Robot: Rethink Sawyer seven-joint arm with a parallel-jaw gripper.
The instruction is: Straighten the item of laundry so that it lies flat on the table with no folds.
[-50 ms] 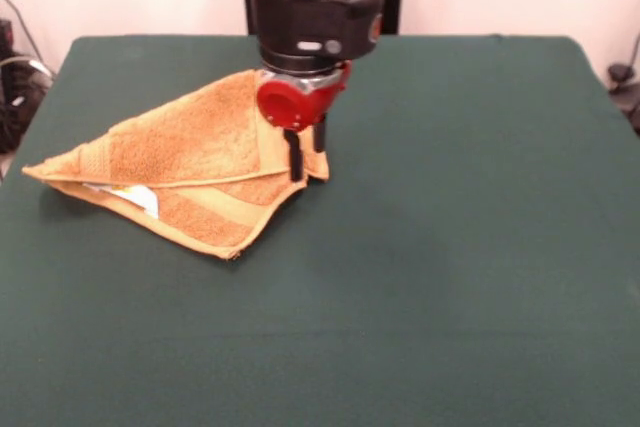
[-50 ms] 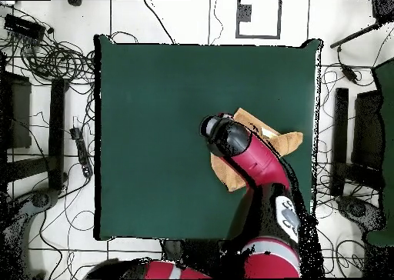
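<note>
The item of laundry (image 1: 180,147) is a golden-orange terry towel lying folded over itself into a rough triangle on the left half of the table (image 1: 450,247). Its woven border band runs across the right part, and a white tag (image 1: 135,197) peeks out from under the fold. My gripper (image 1: 308,155) points down at the towel's right corner, its two black fingers (image 1: 296,159) open above the cloth edge there. In the overhead view the arm (image 2: 238,146) covers most of the towel (image 2: 286,141) and hides the gripper.
Dark green cloth covers the table (image 2: 154,123), with wide bare areas away from the towel. Cables (image 2: 46,61) and equipment lie on the floor around the table's sides.
</note>
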